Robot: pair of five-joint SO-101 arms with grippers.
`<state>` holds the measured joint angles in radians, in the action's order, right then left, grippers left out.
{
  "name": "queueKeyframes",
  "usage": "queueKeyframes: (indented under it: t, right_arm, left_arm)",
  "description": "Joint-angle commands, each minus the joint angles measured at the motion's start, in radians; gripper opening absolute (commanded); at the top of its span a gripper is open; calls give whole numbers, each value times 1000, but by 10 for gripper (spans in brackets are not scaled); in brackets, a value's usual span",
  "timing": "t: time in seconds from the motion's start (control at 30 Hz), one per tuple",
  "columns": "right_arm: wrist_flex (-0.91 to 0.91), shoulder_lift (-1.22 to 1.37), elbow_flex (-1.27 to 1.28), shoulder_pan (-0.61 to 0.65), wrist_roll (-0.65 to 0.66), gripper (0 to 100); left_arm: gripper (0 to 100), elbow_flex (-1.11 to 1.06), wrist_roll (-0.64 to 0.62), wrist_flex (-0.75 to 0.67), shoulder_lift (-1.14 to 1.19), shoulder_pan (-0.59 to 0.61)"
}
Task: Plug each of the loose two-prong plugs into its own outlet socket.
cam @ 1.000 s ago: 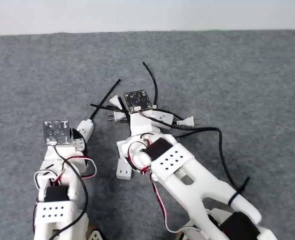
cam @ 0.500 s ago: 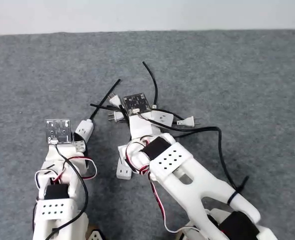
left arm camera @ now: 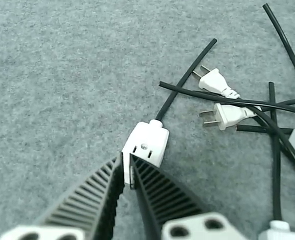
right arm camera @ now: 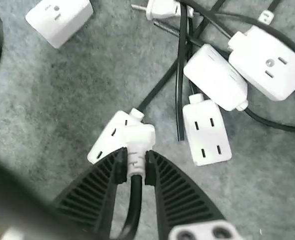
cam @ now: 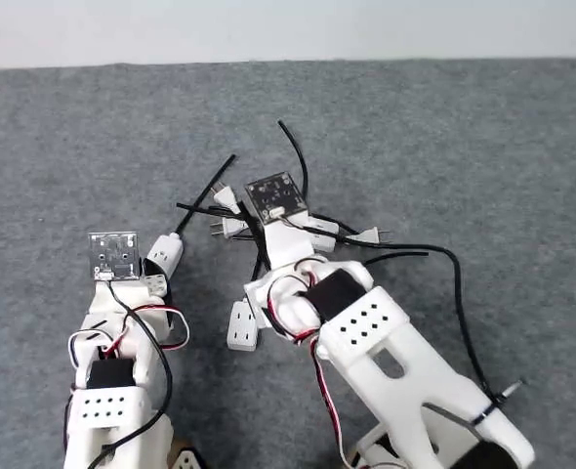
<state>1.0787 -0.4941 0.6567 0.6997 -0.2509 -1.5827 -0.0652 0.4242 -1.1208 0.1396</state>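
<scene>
My left gripper point(left arm camera: 126, 172) is shut on nothing, above the near edge of a white outlet socket point(left arm camera: 145, 145), which lies on the grey carpet with a black cord running away from it. Two loose white two-prong plugs point(left arm camera: 217, 81) point(left arm camera: 226, 114) lie beyond it among black cords. My right gripper point(right arm camera: 135, 162) is shut on a white plug point(right arm camera: 136, 142) whose black cord hangs down between the fingers. This plug is held above a small white multi-outlet socket point(right arm camera: 110, 137). In the high view the left arm's socket point(cam: 164, 254) sits beside that arm's wrist, and a multi-outlet socket point(cam: 241, 325) lies between the arms.
More white sockets point(right arm camera: 207, 132) point(right arm camera: 215, 77) point(right arm camera: 270, 62) crowd together beyond my right gripper, tangled with black cords. Another loose plug point(cam: 366, 235) lies right of the pile. A long black cord point(cam: 459, 293) loops along the right arm. Bare carpet point(cam: 483, 137) stretches far right and far left.
The right arm has swung to the right and its long black cord has slid right with it. The socket between the arms has not moved. The left arm has hardly moved.
</scene>
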Motion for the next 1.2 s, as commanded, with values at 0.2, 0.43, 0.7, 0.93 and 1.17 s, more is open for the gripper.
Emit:
queueKeyframes:
  t: [0.2, 0.43, 0.7, 0.93, 1.17]
  right_arm:
    - [232, 305, -376, 2, -46, 9]
    - [381, 400, -578, 22, -94, 9]
    - [404, 479, -664, 67, -186, 9]
    - [387, 619, -663, 133, -230, 10]
    - [387, 634, -660, 128, -230, 10]
  left_arm:
    - [13, 53, -11, -20, 0, 0]
    - [13, 53, -11, -20, 3, 0]
    - [13, 53, -6, -20, 5, 0]
    - [13, 50, -3, -20, 5, 0]
    - [13, 50, -3, -20, 5, 0]
